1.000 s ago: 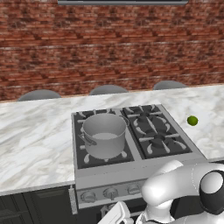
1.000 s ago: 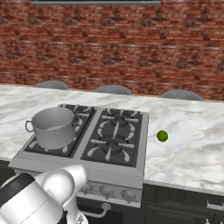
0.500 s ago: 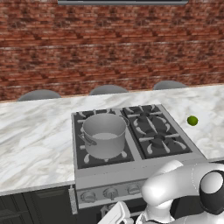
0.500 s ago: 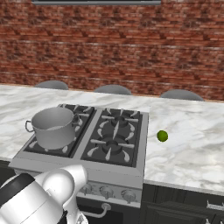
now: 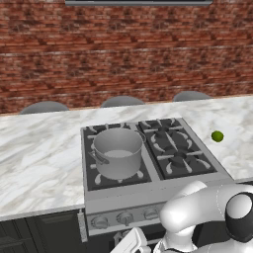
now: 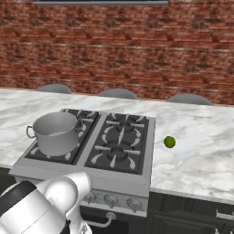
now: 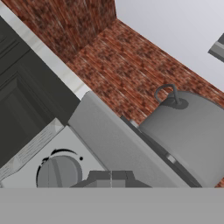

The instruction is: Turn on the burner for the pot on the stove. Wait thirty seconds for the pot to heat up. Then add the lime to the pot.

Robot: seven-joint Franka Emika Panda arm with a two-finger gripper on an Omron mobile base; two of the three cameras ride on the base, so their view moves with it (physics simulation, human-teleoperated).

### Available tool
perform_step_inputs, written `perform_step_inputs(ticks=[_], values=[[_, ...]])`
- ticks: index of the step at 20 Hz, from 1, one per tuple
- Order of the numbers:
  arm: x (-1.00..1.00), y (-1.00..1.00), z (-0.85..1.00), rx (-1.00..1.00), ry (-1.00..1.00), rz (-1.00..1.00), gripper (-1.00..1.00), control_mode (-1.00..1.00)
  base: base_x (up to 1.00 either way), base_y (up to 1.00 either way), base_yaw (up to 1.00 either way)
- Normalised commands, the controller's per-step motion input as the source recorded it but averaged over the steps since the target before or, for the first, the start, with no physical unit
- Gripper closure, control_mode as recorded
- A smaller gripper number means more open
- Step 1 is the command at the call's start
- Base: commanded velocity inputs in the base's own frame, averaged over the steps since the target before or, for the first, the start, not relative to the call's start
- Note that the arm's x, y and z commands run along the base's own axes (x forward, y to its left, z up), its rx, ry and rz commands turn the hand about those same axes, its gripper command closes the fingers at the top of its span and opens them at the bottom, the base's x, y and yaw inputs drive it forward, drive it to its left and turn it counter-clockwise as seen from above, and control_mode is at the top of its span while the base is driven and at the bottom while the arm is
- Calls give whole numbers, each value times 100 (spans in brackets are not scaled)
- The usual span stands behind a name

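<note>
The grey metal pot (image 5: 117, 152) stands on the front left burner of the steel stove (image 5: 185, 174), and it also shows in the right base view (image 6: 56, 132). The small green lime (image 5: 217, 136) lies on the marble counter right of the stove, well apart from the pot (image 6: 169, 142). My gripper (image 7: 112, 177) is low in front of the stove's front panel, shut with nothing between its fingers. A round knob (image 7: 59, 173) sits just left of the fingertips in the hand view, and the pot (image 7: 192, 131) rises above and behind it.
A row of round knobs (image 5: 125, 217) runs along the stove's front panel. Dark cabinet fronts (image 5: 29, 232) lie below the marble counter (image 5: 34, 158). A brick wall (image 5: 123, 59) backs the counter, with three grey stool tops behind it.
</note>
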Motion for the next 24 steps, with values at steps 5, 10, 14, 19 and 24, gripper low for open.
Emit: perform_step_inputs(ticks=[5,10,14,19,24], values=[[0,0,0,0,0,0,100,-100,0,0,0],[0,0,0,0,0,0,100,-100,0,0,0],[0,0,0,0,0,0,100,-100,0,0,0],[0,0,0,0,0,0,100,-100,0,0,0],[0,0,0,0,0,0,100,-100,0,0,0]])
